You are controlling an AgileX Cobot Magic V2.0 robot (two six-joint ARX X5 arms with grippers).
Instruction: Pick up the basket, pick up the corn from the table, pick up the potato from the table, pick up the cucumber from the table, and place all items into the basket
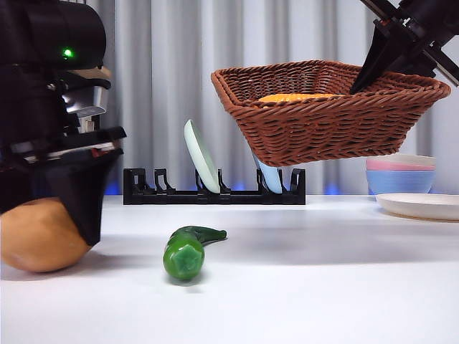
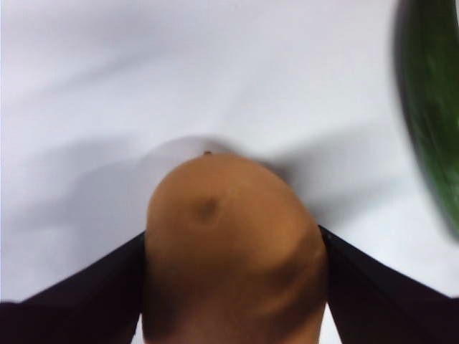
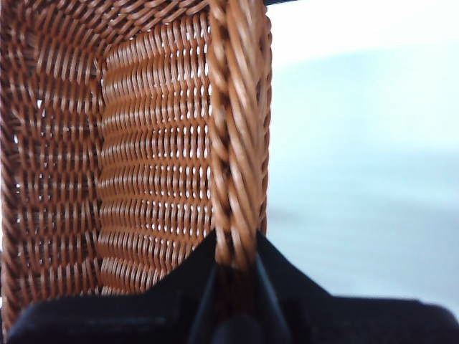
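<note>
Clamping the potato [image 2: 233,251] between its jaws, my left gripper [image 2: 231,287] sits low at the table's [image 1: 323,287] near edge; the cucumber [image 1: 188,249] lies just beside it. Farther back, my right gripper [image 3: 237,251] pinches the rim of the basket [image 1: 326,118], held aloft with the corn [image 1: 297,97] inside.

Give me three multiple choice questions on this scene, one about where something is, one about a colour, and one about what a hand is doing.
1. Where is the basket?
A. held above the table
B. on the table
C. in the dish rack

2. What colour is the cucumber?
A. yellow
B. dark green
C. red

3. What is the left hand doing?
A. hanging free
B. gripping the basket rim
C. clamping the potato

Answers: 1 A, the right hand holds its rim in the air. 2 B, it lies green on the table. 3 C, both jaws press the potato's sides.
</note>
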